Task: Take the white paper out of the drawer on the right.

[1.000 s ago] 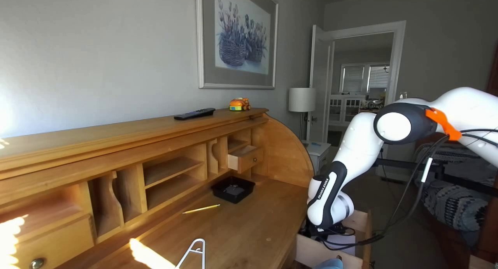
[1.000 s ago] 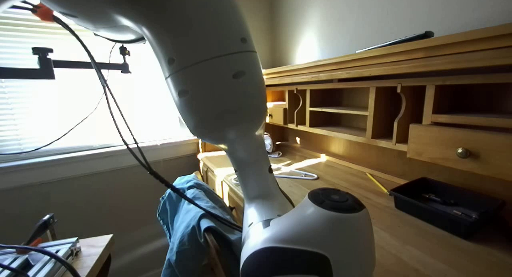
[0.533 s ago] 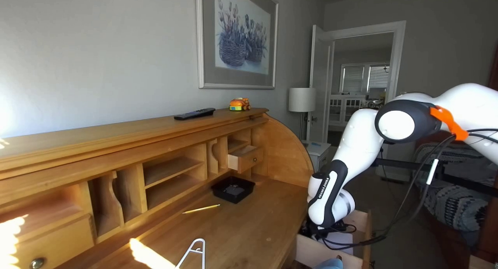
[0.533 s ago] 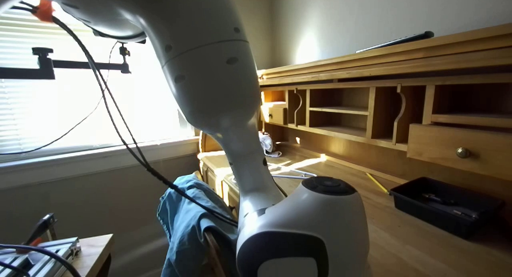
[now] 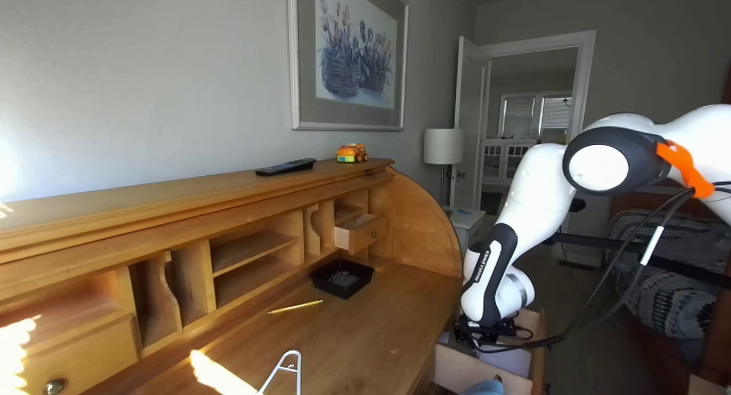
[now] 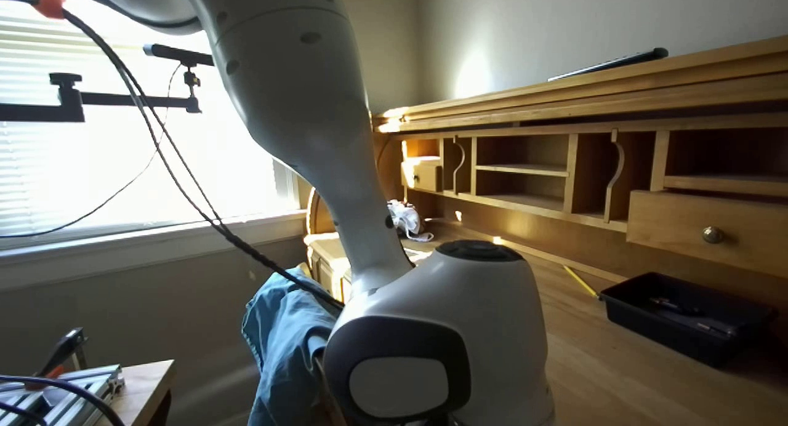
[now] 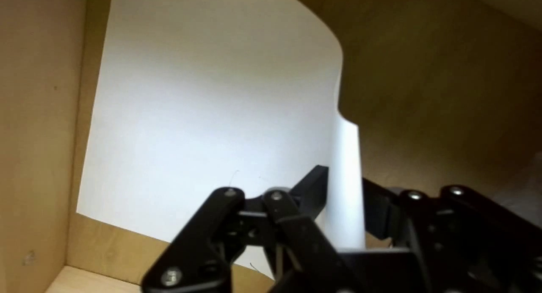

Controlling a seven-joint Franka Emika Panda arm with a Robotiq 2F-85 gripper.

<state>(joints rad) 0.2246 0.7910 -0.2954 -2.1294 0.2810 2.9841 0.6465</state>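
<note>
From the left in an exterior view, a white triangular wire frame [image 5: 298, 375] is seen on the honey-coloured wooden surface [image 5: 354, 338]. Above it, a long black remote control [image 5: 285, 167] is set on the high wooden ledge [image 5: 171, 198]. A slim yellow pencil [image 5: 295, 307] is laid on the surface, near a square black plastic tray [image 5: 361, 283]. Farther right, an orange toy vehicle [image 5: 352, 153] is placed on the ledge, and below it a small wooden cubbyhole drawer [image 5: 365, 235] is seen partly open. At the right, a pale-wood rectangular drawer box [image 5: 457, 367] is seen open, beside and below the surface, with the white, black-banded robot arm [image 5: 531, 206] bent down over it.

In the wrist view, the wall of the drawer box is shown at the left. Next, a thin, plain white rectangular sheet of paper [image 7: 203, 106] is spread inside it, its right part curled upward. There the sheet of paper is grasped by the black two-fingered pincer [image 7: 345, 195], one finger at either side. At the right, the brown bottom of the drawer box is seen in shadow.
</note>
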